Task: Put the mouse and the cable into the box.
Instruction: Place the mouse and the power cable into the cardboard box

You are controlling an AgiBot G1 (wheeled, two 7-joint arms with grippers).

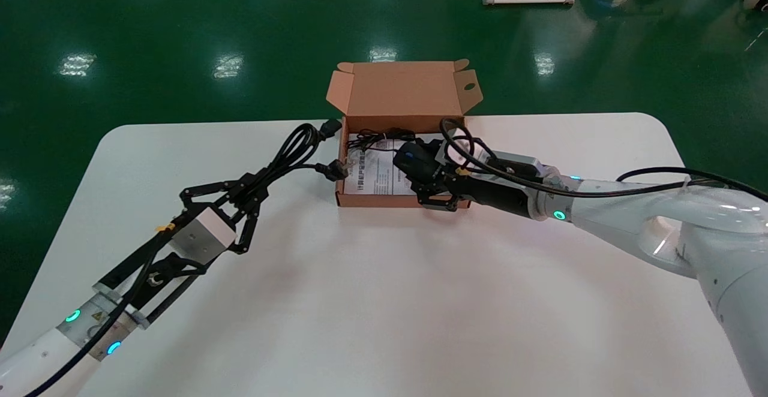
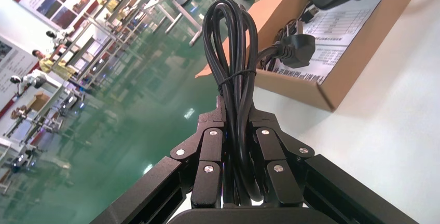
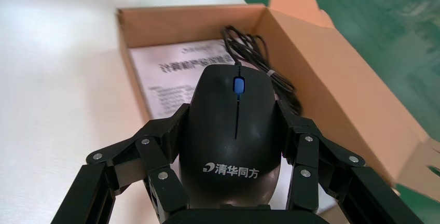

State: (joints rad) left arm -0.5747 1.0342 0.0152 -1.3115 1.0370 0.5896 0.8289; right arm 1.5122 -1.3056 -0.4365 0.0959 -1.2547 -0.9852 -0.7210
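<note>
Jaws first: my right gripper [image 1: 423,172] is clamped on the mouse [image 3: 236,146], and my left gripper [image 1: 231,192] is clamped on the cable [image 2: 231,42], low on its loops. The table [image 1: 384,301] carries the open box [image 1: 384,200] at twelve o'clock, with the lid flap [image 1: 399,88] stood back so both arms can get in. The right arm reaches in from four o'clock and holds the mouse by its flanks over the printed sheet [image 1: 375,172], so it can drop flat, I reckon. The cable sits outside at eight o'clock of the box, tied mid-bundle so it travels as one piece. Its plug [image 1: 333,171] hangs just beside the box's nine o'clock wall. The mouse's thin cord [image 1: 375,138] lies inside, at the back.
</note>
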